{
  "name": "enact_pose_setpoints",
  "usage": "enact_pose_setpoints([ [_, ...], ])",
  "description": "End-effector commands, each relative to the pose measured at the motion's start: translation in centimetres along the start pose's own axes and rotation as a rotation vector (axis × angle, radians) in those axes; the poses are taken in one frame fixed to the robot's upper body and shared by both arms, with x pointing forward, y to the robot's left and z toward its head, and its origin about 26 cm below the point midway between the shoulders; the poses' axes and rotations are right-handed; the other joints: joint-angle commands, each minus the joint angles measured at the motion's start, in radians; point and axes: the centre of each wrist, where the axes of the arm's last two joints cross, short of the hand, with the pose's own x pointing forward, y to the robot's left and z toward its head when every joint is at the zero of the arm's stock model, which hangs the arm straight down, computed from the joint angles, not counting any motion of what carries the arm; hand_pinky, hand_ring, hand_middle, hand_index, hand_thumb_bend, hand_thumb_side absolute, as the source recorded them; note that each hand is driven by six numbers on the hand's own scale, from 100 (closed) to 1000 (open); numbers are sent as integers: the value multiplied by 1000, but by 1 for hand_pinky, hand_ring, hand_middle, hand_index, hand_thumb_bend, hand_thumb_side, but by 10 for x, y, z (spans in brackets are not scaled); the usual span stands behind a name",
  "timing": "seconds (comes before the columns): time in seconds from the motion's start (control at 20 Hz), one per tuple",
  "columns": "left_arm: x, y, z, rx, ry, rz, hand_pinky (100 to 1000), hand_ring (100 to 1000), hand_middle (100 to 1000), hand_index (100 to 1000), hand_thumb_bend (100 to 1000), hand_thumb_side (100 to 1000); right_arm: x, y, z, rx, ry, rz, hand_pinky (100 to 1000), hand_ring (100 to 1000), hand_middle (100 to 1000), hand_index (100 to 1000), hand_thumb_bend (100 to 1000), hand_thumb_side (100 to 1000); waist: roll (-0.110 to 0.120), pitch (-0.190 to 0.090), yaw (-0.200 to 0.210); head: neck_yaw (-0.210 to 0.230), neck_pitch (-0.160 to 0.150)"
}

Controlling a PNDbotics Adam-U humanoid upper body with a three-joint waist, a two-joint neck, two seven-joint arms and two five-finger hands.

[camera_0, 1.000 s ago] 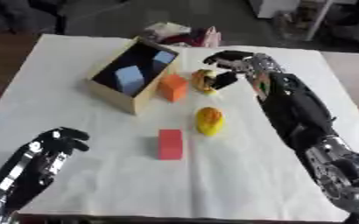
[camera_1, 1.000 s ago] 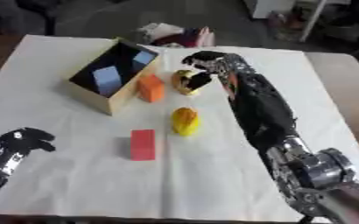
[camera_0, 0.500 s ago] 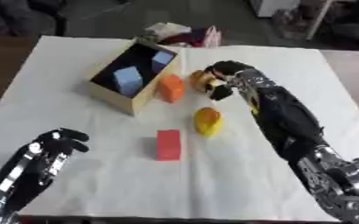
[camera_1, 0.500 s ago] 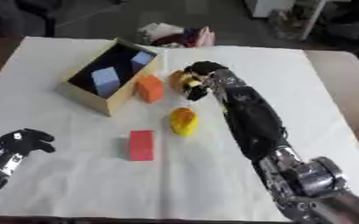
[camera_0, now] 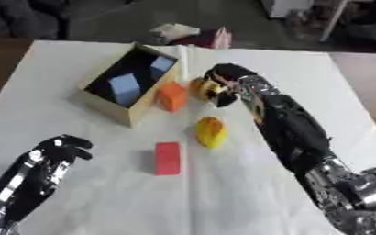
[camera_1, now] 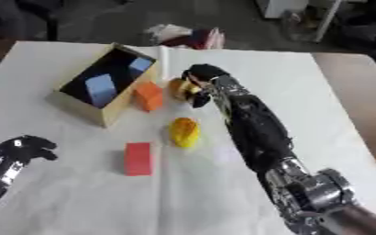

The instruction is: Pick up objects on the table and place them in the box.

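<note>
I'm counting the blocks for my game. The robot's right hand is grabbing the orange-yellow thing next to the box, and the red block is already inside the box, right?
Not quite. The red block is not inside the box; the left eye view shows it lying on the table, out in front of it. The rest holds: the right hand is curled on the orange-yellow thing beside the box.

— What colours lie on the white surface (camera_0: pixel 79 183)?
— A red block (camera_0: pixel 167 158), a yellow lump (camera_0: pixel 210 131), an orange block (camera_0: pixel 172 96), and an orange-yellow thing (camera_0: pixel 199 87).
— And the box (camera_0: pixel 111 110)?
— Tan walls, dark inside, two light blue blocks (camera_0: pixel 125 88). Both hands (camera_0: pixel 227 78) are black.
</note>
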Motion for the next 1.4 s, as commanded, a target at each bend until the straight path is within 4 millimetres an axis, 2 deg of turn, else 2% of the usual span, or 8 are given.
enact_pose_setpoints([
  [0.05, 5, 5, -1, 6, -17, -19, 823, 658, 671, 743, 100, 752, 0, -32, -2, -140, -9, -20, 727, 571, 242, 411, 100, 100, 4, -13, 1, 0, 5],
  [0.45, 6, 5, -1, 2, -19, -19, 822, 658, 671, 743, 100, 749, 0, -97, -2, -314, -33, -77, 721, 550, 230, 410, 100, 100, 5, -17, 10, 2, 5],
  [0.6, 6, 5, -2, -2, -21, -17, 822, 658, 671, 743, 100, 749, 7, -112, -3, -363, -47, -77, 722, 548, 232, 413, 100, 100, 7, -18, 15, -1, 5],
  [0.8, 7, 4, -3, -9, -28, -15, 822, 658, 671, 743, 100, 746, 27, -109, -8, -358, -112, -68, 728, 561, 253, 437, 100, 100, 11, -19, 21, -6, 5],
  [1.25, 9, 1, -6, -27, -41, -2, 821, 657, 670, 743, 100, 748, 78, -78, -18, -257, -251, -10, 741, 592, 299, 490, 100, 100, 20, -17, 46, -26, 5],
  [1.4, 10, 0, -8, -31, -46, 0, 821, 657, 670, 743, 100, 749, 88, -68, -19, -242, -266, 20, 746, 615, 365, 561, 100, 100, 20, -15, 52, -30, 5],
])
